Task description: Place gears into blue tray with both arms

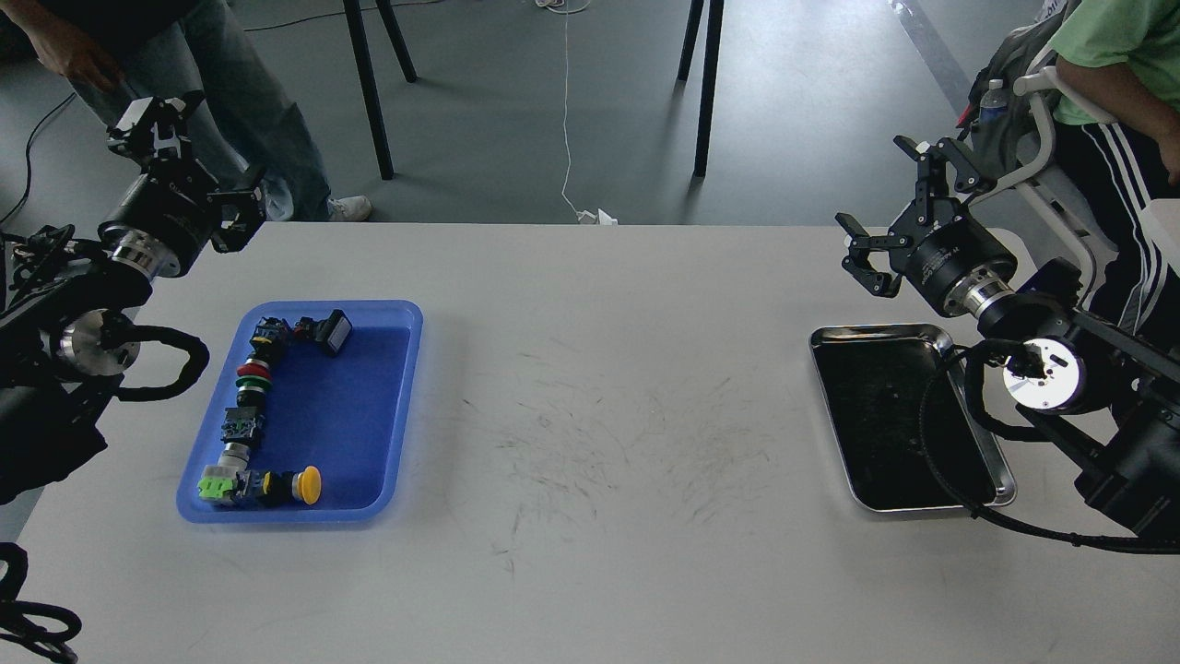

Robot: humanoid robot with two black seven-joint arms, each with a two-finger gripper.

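Blue rectangular plastic tray (387, 406) sits left on the grey desk (590, 415), holding push-button switches (253, 410); no gears discernible. Left pincer (189, 161) and right pincer (890, 217) hover, fingers spread, empty.

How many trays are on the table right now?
2. The blue tray sits on the table's left side, holding push-button switches along its left edge. The silver metal tray sits on the right side.

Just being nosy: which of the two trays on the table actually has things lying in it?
The blue tray, on the left. Colourful push-button switches line its left side, while the silver metal tray on the right looks bare.
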